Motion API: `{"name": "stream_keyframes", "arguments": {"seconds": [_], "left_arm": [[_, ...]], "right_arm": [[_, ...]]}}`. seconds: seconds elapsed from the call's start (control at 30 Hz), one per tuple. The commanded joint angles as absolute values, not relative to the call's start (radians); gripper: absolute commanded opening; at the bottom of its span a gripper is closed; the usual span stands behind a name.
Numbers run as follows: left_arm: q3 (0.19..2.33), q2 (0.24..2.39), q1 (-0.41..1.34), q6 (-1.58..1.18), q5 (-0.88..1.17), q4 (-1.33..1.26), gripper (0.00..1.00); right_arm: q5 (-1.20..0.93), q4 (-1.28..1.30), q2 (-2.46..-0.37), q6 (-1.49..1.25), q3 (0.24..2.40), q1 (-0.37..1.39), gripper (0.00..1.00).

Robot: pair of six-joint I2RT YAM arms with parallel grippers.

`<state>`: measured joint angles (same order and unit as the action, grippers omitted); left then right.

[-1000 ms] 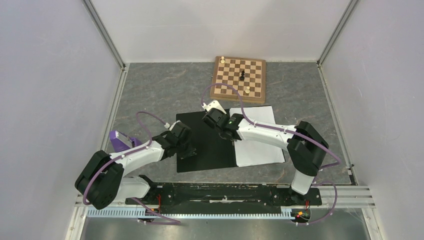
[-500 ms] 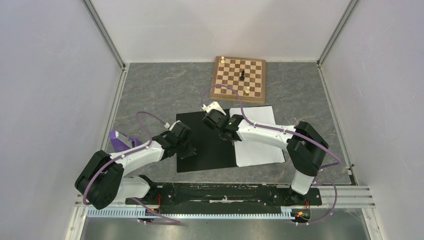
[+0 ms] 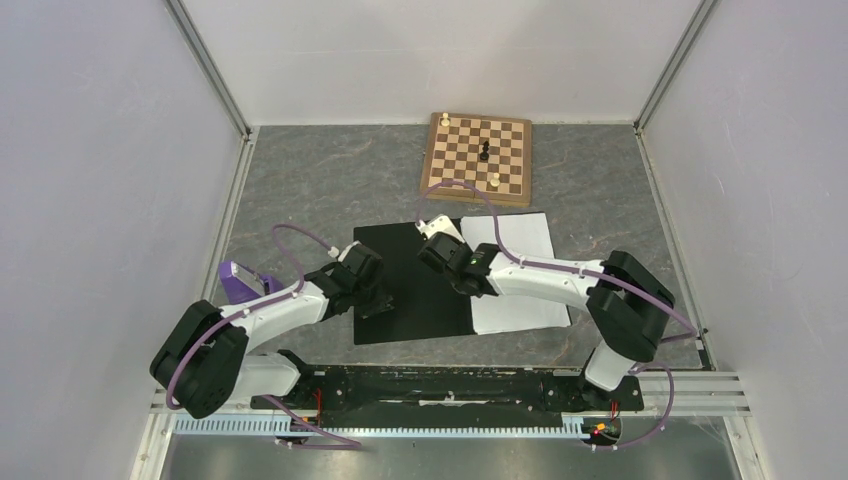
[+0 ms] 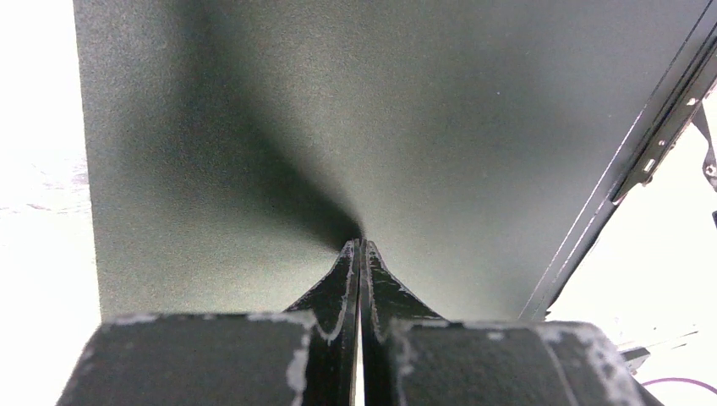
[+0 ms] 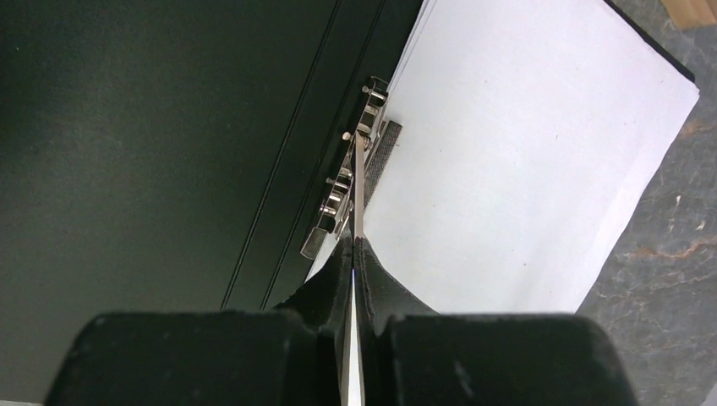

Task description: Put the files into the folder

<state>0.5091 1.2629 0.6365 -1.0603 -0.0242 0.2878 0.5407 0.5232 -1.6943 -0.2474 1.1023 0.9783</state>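
The files (image 3: 515, 235) lie as a white stack on the right half of the open folder (image 3: 420, 310), which sits black side up on the worktop (image 3: 320, 180) in front of the arms. The stack's left edge runs right along the spine clip (image 5: 347, 182). From the right wrist view I can't tell whether the sheets are fully under the clamp plate or only butted against it.

My right fingers (image 5: 380, 288) are closed on the clip's thin metal lever, which shows as a bright sliver pinched between them. I judge the step in hand to be working that lever. To do it well I'd swing it along its hinge arc rather than pull straight, and go slowly, since a narrow polished lever can slip out of a pinch. I'd also watch the paper edge for skewing or riding up.

My left fingers (image 4: 334, 288) are pressed together with nothing between them. Their tips bear down on the bare black left flap, pinning the folder so it can't slide.

The right arm reaches across the files, wrist pitched down at the spine. The left arm is folded low, angled in from the left.

The chessboard (image 3: 477, 158) sits well beyond the folder, and the purple metronome (image 3: 238, 283) is by the left arm.
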Motion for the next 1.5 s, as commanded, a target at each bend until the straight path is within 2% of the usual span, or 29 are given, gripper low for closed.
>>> {"name": "stream_keyframes", "arguments": {"seconds": [0.0, 0.87, 1.47], "left_arm": [[0.469, 1.298, 0.640, -1.089, -0.068, 0.359, 0.02], [0.442, 1.276, 0.640, -1.105, -0.074, 0.352, 0.02], [0.371, 1.331, 0.647, -1.144, -0.071, 0.226, 0.02]], "right_arm": [[0.538, 0.497, -1.637, -0.297, 0.998, 0.969, 0.01], [0.432, 0.322, -1.623, -0.343, 0.761, 0.850, 0.00], [0.223, 0.193, -1.621, -0.325, 0.686, 0.717, 0.00]]}}
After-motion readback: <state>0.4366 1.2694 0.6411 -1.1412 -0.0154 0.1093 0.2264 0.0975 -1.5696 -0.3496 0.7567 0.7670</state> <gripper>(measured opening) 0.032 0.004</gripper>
